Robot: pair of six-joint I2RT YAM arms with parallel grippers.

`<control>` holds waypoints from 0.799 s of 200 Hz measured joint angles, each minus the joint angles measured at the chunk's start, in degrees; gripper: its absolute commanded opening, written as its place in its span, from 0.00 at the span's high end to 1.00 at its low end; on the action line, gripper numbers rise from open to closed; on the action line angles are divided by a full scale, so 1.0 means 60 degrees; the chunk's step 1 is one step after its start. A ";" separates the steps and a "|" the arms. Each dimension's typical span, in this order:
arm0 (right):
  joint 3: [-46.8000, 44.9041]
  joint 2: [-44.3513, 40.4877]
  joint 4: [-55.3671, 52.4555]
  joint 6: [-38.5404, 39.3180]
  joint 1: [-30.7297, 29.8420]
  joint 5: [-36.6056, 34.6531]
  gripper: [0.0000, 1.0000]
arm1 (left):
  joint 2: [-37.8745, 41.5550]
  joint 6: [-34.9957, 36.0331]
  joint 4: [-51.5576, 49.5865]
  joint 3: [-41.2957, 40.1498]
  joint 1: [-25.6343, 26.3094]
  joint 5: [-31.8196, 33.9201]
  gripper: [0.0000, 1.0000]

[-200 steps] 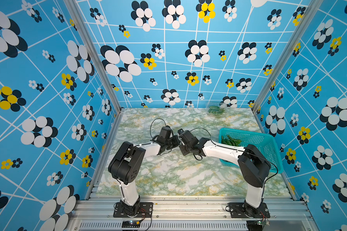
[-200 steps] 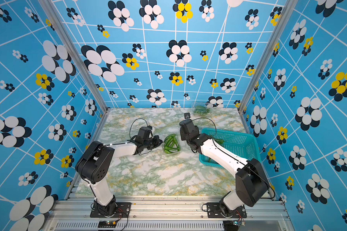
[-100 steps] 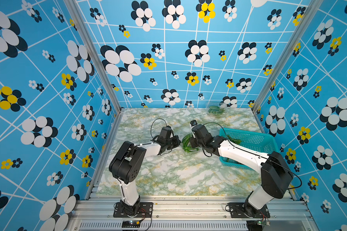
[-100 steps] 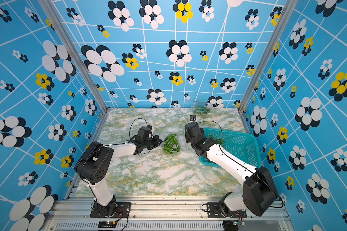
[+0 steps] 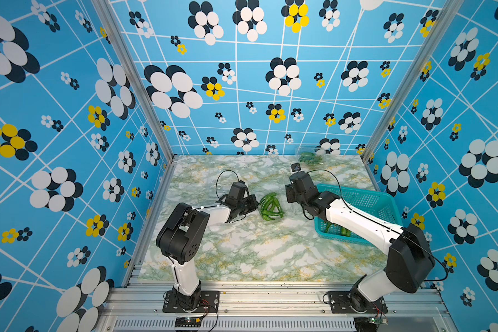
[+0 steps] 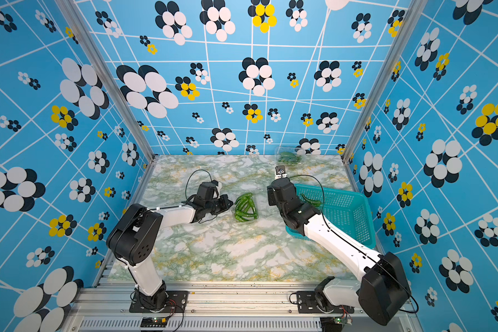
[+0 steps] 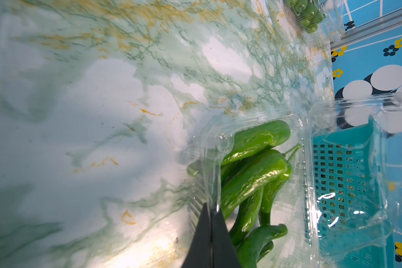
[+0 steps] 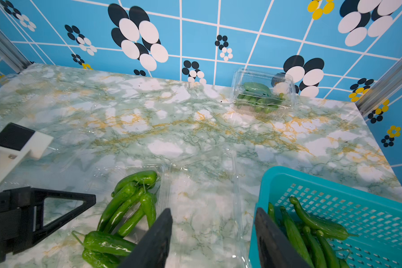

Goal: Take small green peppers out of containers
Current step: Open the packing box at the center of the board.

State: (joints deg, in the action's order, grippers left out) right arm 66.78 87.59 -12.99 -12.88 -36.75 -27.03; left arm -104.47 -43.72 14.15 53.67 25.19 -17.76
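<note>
Right wrist view: my R claw [image 8: 213, 211] is let go, jaws wide, nothing in it. It hangs high btw the peppers [image 8: 125, 204] & the teal basket [image 8: 334, 178]. The peppers lie in the open clear box [image 8: 166, 185], mid surface [image 8: 172, 116], off to my L-arm side & near. Most run long-ways, front to back, w/ a couple lying across at the near end. I think my R claw must swing that way & pinch across a pepper.

My L claw [image 7: 211, 208] is clenched on the thin rim of that box. It is nearer but busy, so the R one should pick.

The peppers are shiny, bendy-looking, dark green, w/ skinny stems. The box is thin see-thru plastic w/ ribs; it looks easy to crush. The basket is hard plastic full of holes, w/ more peppers [image 8: 316, 225] inside. One shut box [image 8: 262, 92], full, waits by the back wall, well apart.
</note>
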 measured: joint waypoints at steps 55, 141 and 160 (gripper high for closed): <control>-0.1282 -0.1341 0.0488 0.0076 0.0262 -0.0379 0.42 | 0.0124 0.0080 0.0011 -0.0055 -0.0011 -0.0004 1.00; -0.1592 -0.2218 0.1031 0.0692 0.0266 0.1038 0.42 | 0.0178 0.0193 0.0033 -0.0073 -0.0011 -0.0157 0.81; -0.0994 -0.1184 0.0940 0.0801 0.0215 0.1960 0.43 | 0.0211 0.0215 0.0055 -0.0073 -0.0011 -0.0171 0.73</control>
State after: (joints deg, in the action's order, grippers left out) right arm 60.82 80.49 -7.35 -8.08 -35.46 -15.27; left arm -103.20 -42.44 14.48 53.23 25.12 -18.79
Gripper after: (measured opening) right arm 0.580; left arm 0.223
